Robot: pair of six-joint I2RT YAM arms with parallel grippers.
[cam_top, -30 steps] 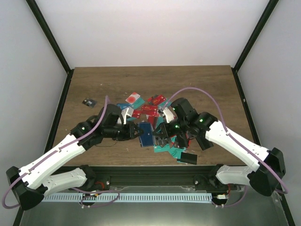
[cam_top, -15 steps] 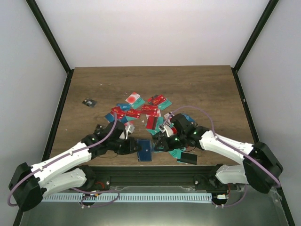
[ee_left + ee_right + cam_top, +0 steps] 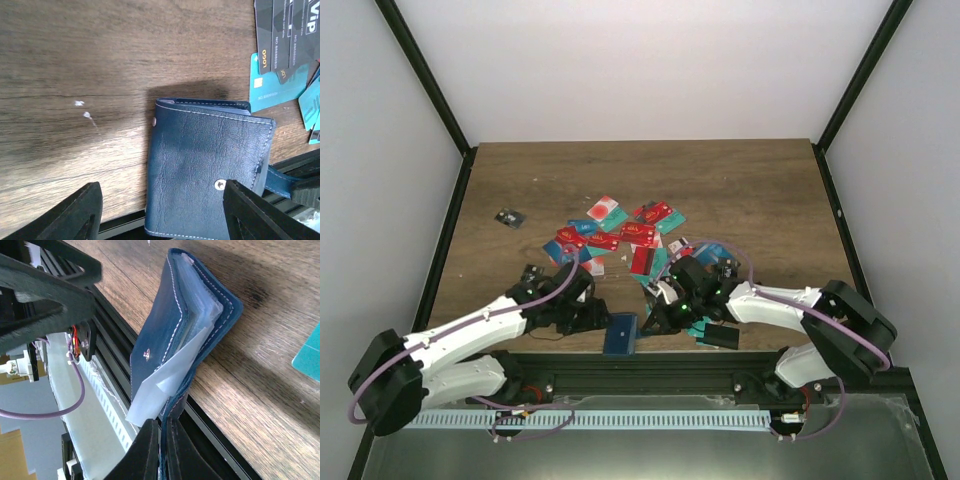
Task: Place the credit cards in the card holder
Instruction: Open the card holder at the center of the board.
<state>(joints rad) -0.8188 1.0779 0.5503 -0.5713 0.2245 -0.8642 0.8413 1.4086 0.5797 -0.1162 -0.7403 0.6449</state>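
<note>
Left wrist view: the left gripper (image 3: 161, 192) has its jaws spread wide, one finger to the left of the card holder (image 3: 210, 160) and the other over its cover, and it grips nothing. This looks like a stance for taking a new hold on the cover, not for carrying anything.

The right gripper (image 3: 162, 427) is pinched shut on the card holder's strap (image 3: 172, 405) at the wallet's right side. That hold probably keeps the wallet from sliding and pulls the flap away. The covers gape a little, and the clear sleeves (image 3: 200, 315) inside show between them.

The card holder lies at the near edge of the table (image 3: 740, 180), between the two grippers. Its near end appears to hang slightly over the black rail (image 3: 125, 220). I judge this is deliberate, since an overhanging edge gives a finger room to get underneath.

The credit cards (image 3: 635, 235) lie scattered just beyond the wallet, toward the far side, with a few teal ones close on its right. None can be seen in the sleeves. A small black chip (image 3: 507, 217) sits well apart at the far left.
</note>
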